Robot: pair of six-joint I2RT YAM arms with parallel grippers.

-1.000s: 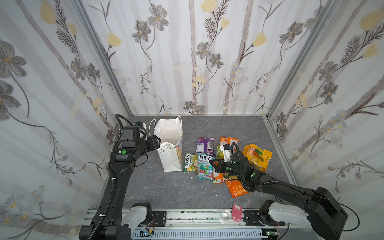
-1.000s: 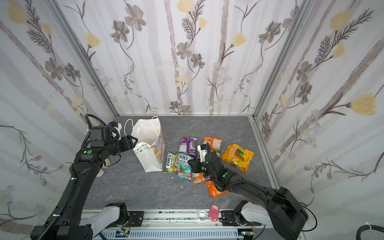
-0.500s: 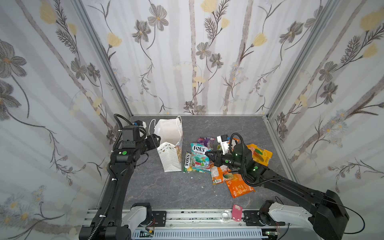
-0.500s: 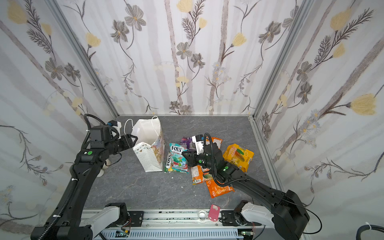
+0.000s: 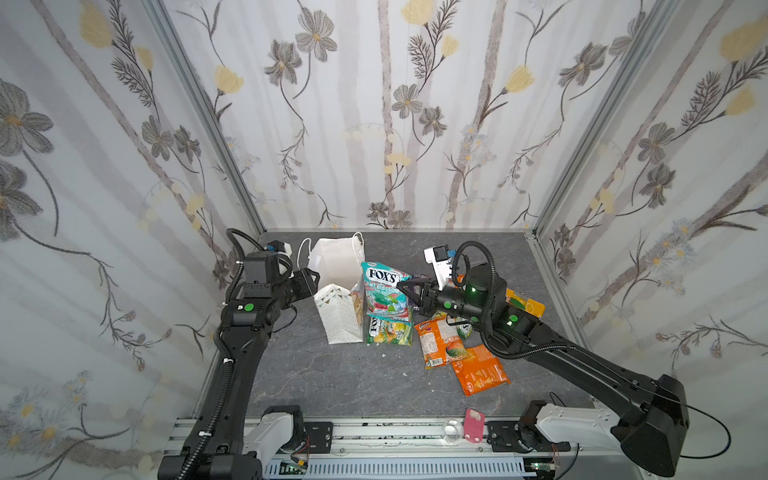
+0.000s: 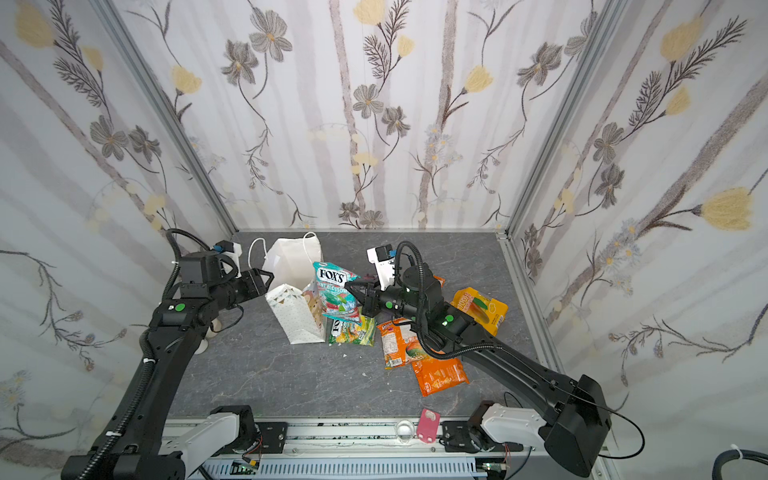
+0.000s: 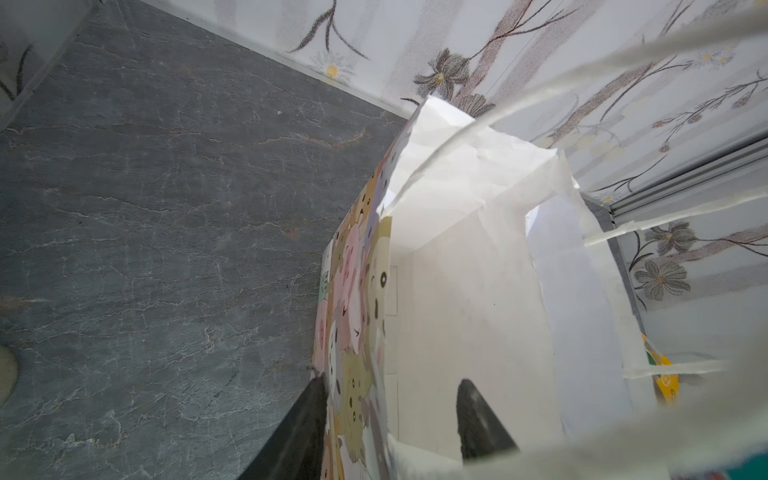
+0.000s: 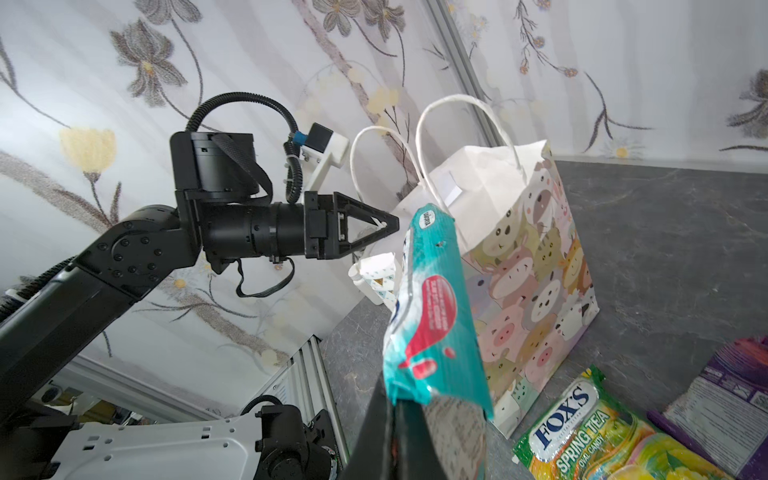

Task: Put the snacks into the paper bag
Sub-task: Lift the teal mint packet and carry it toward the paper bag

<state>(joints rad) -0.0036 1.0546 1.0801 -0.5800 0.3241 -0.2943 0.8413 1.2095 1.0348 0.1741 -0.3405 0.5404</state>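
The right arm reaches high from the desk's front right corner, its wrist level and pointing toward the left edge. The right gripper is clamped tight on the edge of the teal FOX'S packet, which hangs upright just beside the mouth of the paper bag. A second ago that packet was already in the gripper, lower down over the others, and the arm has since swung it up and over. The left arm, barely moved, stands up from the front left corner. Its left gripper is level at the bag's rim with jaws a little apart, one finger outside the printed wall, apparently touching it, and the other finger inside. The bag stands toward the back left corner. The green-yellow FOX'S packet lies at its foot, two orange packets are mid-desk, and a yellow-orange packet is near the right edge. Bare grey surface runs along the front edge.
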